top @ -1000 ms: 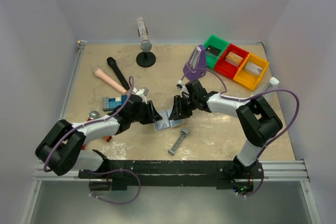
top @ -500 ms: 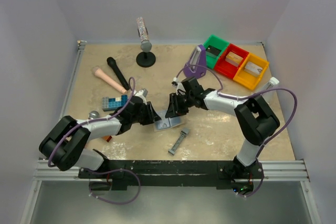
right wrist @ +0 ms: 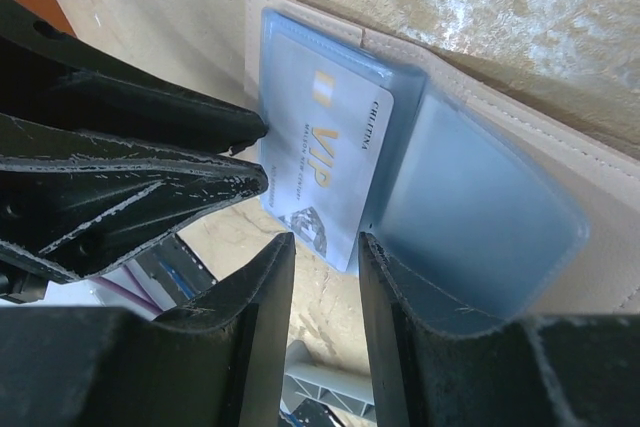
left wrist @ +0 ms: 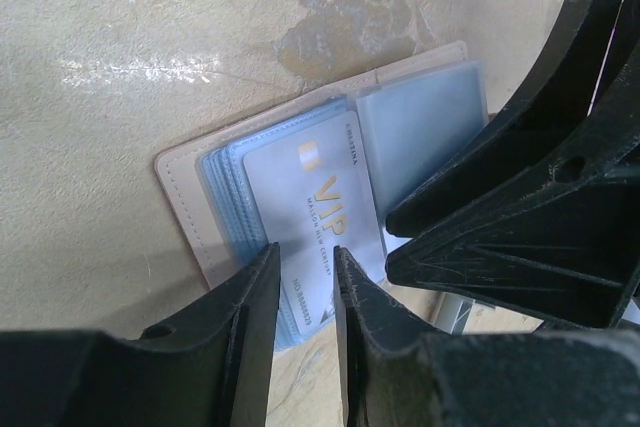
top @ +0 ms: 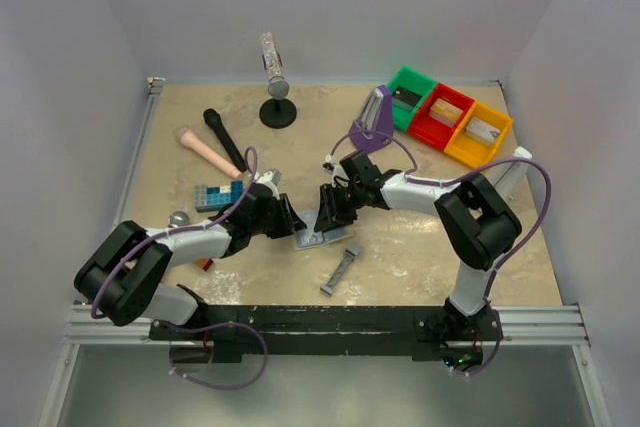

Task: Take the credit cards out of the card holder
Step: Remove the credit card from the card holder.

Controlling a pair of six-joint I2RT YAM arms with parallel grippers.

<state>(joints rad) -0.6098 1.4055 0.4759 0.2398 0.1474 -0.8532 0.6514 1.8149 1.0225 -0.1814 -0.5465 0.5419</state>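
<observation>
The card holder [top: 318, 239] lies open on the table between both grippers, tan rim [left wrist: 185, 207] round pale blue pockets [right wrist: 480, 217]. A silver-grey credit card [left wrist: 310, 187] printed "VIP" sticks partly out of one half's pocket [right wrist: 325, 147]. My left gripper [left wrist: 305, 252] stands open by a narrow gap, its tips at the card's free end [top: 290, 219]. My right gripper [right wrist: 325, 239] is also open a little, its tips low over the card's corner and the clear pocket [top: 328, 215]. The two grippers face each other, nearly touching. No black cards show.
A narrow grey metal bar [top: 341, 269] lies just in front of the wallet. A blue studded brick [top: 214, 195] sits to the left. Green, red and yellow bins [top: 447, 124] and a purple piece [top: 372, 122] stand at the back right, a black stand [top: 277, 107] at the back.
My left jaws have narrowed around the card's end. The right gripper has shifted a little left, closer to the left gripper over the wallet.
</observation>
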